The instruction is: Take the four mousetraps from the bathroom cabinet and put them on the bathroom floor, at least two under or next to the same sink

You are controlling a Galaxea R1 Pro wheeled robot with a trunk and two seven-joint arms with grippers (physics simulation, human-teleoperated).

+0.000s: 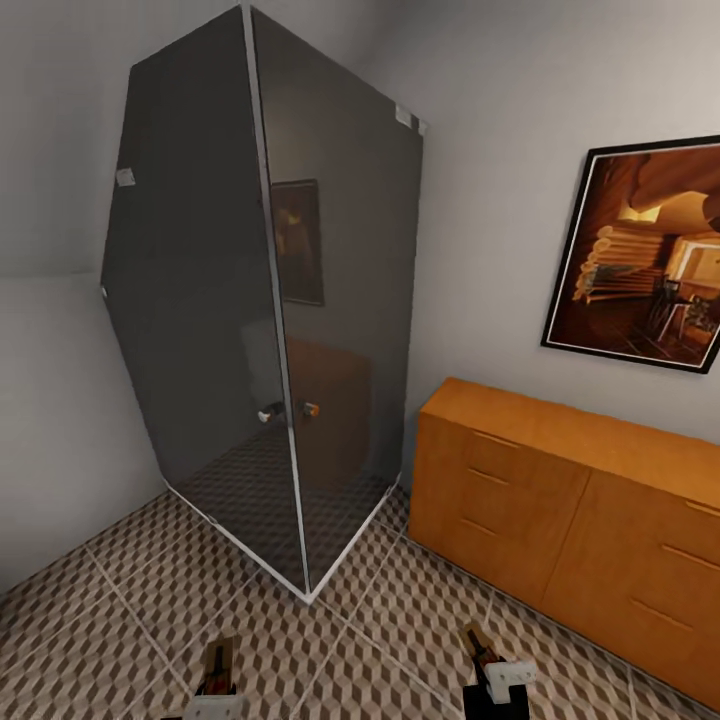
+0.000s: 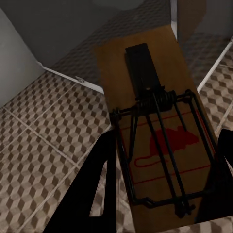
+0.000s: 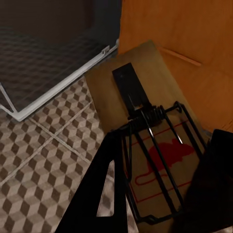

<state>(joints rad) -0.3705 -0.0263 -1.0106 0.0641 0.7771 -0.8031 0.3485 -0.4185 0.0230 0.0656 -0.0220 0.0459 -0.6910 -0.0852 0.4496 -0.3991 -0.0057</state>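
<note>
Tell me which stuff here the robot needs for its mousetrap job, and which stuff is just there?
Needed:
- mousetrap in the left gripper
- second mousetrap in the right gripper
- wooden cabinet
- tiled floor

Just there:
- glass shower stall
- framed picture
</note>
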